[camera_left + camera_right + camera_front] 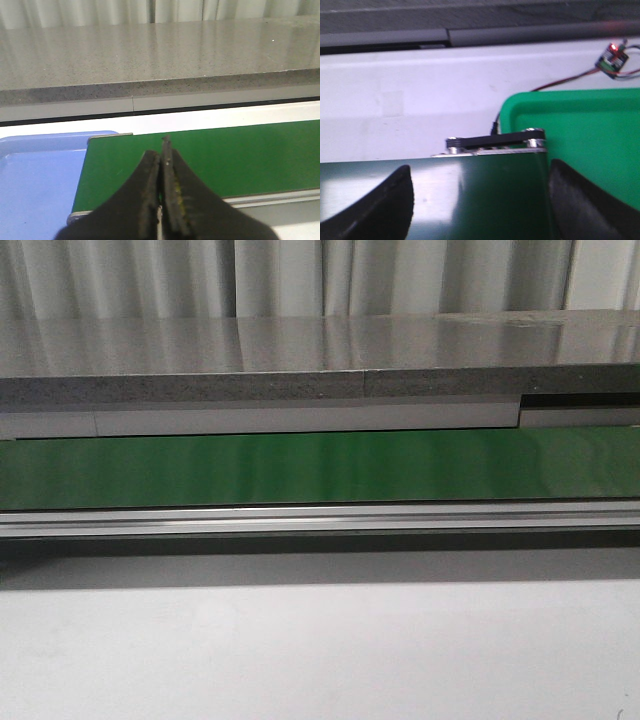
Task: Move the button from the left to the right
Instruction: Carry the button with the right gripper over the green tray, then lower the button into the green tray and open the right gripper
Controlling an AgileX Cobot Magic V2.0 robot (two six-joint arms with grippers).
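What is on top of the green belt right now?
Nothing: the belt is bare in the front view, with no button visible. Each wrist view shows only one belt end, partly hidden by the jaws.

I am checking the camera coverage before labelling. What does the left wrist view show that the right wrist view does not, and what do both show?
Only the left wrist view shows the blue tray and the left gripper, shut with nothing between its fingers. Only the right wrist view shows the green tray, a small circuit board with wires, and the open right gripper. Both show the green conveyor belt and the grey stone counter. Neither shows the button.
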